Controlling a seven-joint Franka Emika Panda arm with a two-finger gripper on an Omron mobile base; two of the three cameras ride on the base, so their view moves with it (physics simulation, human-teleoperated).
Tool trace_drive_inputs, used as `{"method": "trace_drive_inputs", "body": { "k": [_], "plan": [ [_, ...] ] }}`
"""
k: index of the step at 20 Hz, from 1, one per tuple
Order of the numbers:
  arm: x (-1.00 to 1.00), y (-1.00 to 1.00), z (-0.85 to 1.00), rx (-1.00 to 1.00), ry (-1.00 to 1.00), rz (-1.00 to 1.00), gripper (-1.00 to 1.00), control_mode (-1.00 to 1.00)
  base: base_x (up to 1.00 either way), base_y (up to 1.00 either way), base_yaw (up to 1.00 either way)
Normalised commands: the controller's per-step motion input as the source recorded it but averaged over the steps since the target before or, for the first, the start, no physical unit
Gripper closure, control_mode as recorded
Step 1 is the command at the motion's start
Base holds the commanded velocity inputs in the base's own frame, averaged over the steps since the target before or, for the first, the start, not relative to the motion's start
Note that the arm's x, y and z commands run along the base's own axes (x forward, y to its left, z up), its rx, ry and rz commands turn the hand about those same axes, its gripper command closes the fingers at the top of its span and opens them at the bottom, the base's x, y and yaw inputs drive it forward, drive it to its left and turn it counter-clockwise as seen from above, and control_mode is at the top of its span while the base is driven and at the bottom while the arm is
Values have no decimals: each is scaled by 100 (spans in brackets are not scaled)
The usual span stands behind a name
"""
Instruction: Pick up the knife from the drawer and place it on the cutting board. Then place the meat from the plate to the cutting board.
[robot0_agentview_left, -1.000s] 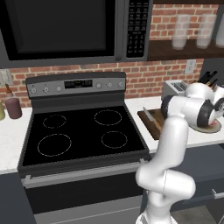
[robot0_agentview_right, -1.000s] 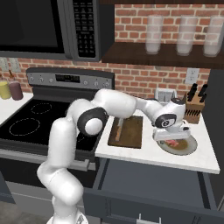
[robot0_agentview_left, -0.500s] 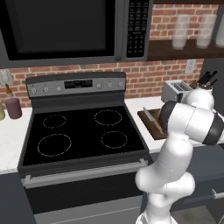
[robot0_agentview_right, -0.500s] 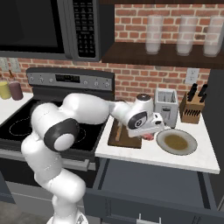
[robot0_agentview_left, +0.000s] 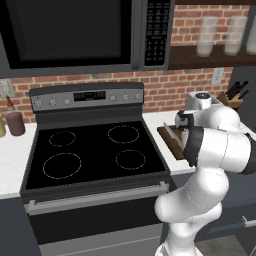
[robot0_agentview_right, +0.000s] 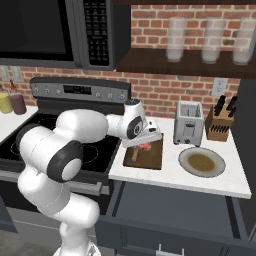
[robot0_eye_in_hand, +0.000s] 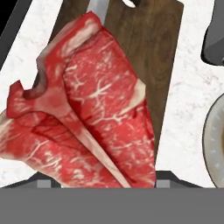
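My gripper (robot0_agentview_right: 145, 142) is shut on the meat (robot0_eye_in_hand: 87, 113), a red-pink marbled slab that hangs between the fingers just above the cutting board (robot0_eye_in_hand: 153, 43). From the right base view the meat (robot0_agentview_right: 145, 147) shows under the hand, over the dark brown board (robot0_agentview_right: 152, 159). The knife's silver blade (robot0_eye_in_hand: 99, 8) lies on the board beyond the meat; its handle is hidden. To the right sits the beige plate (robot0_agentview_right: 201, 162), with nothing on it. The dark grey drawer (robot0_agentview_right: 170, 207) stands pulled open below the counter. In the left base view my own arm covers much of the board (robot0_agentview_left: 171, 141).
A toaster (robot0_agentview_right: 189, 123) and a knife block (robot0_agentview_right: 221, 124) stand behind the plate by the brick wall. The black stove (robot0_agentview_left: 95, 155) lies left of the board. Two bottles (robot0_agentview_right: 11, 102) stand at the far left. A shelf with glasses (robot0_agentview_right: 210, 40) hangs above.
The arm has swung left from above the plate to above the cutting board, carrying the meat with it. The plate is left bare.
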Motion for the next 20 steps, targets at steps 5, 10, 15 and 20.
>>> {"method": "trace_drive_inputs", "body": {
  "k": [5,10,15,20],
  "plan": [
    [86,0,-24,0,2,-9,100,-100,0,0,0],
    [47,-8,-28,0,0,-3,100,-100,0,0,0],
    [26,-20,-19,5,0,-1,-100,-100,0,0,0],
    [7,-27,-2,5,0,0,-100,-100,0,0,0]
  ]
}}
